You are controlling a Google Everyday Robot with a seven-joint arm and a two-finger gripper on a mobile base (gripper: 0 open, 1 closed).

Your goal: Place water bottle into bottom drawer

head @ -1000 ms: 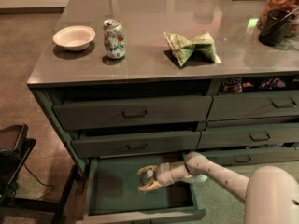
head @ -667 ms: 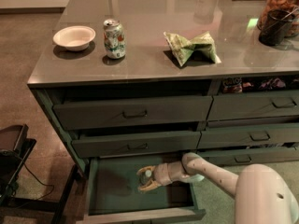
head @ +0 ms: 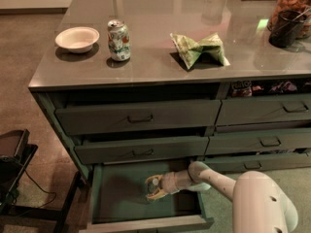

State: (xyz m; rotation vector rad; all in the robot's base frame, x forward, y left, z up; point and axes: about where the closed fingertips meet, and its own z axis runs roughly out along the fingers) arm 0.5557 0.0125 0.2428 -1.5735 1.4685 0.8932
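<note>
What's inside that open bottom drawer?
The gripper reaches in, with the water bottle at its tip. The bottom drawer has its rear hidden under the drawer above.

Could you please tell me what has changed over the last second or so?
The pincer moved down and the arm's bulky white rear link shifted slightly left. The pincer is low inside the open grey-green bottom drawer. The green-white soda can, white bowl and crumpled green bag have not moved.

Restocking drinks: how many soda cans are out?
1: the soda can stands on the countertop beside the bowl. Others may hide in drawers. The gripper is inside the open bottom drawer.
</note>
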